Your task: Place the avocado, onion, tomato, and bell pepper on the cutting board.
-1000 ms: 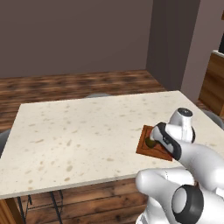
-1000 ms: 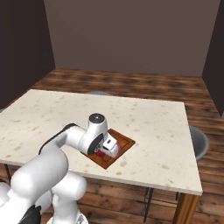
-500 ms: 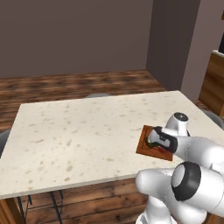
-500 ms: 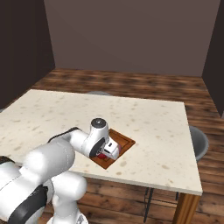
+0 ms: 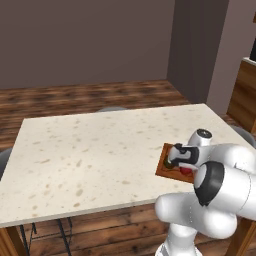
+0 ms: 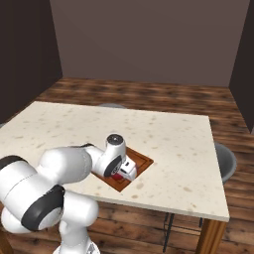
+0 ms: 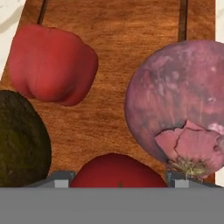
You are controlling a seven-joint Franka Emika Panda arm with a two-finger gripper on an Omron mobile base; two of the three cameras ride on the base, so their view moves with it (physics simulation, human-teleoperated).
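The reddish-brown cutting board [image 7: 118, 65] lies under my hand and also appears near the table's front edge [image 5: 164, 169] [image 6: 142, 160]. On it rest the red bell pepper [image 7: 52, 63], the dark olive avocado [image 7: 19, 140] and the pink-maroon onion [image 7: 179, 109]. The red tomato [image 7: 116, 171] sits between my fingertips, which touch its two sides. My gripper [image 7: 117, 180] is low over the board [image 5: 181, 162] [image 6: 123, 172], shut on the tomato. A bit of red shows under the hand [image 5: 186, 171] [image 6: 117, 175].
The board sits on a speckled cream table [image 5: 90, 150] [image 6: 173, 134], close to its front edge. Grey chairs stand at the far side [image 5: 112, 108] and at the right end [image 6: 225, 161]. My own white arm covers part of the board in both base views.
The hand has sunk a little lower over the board and the arm has folded closer to it. The board and table have not moved.
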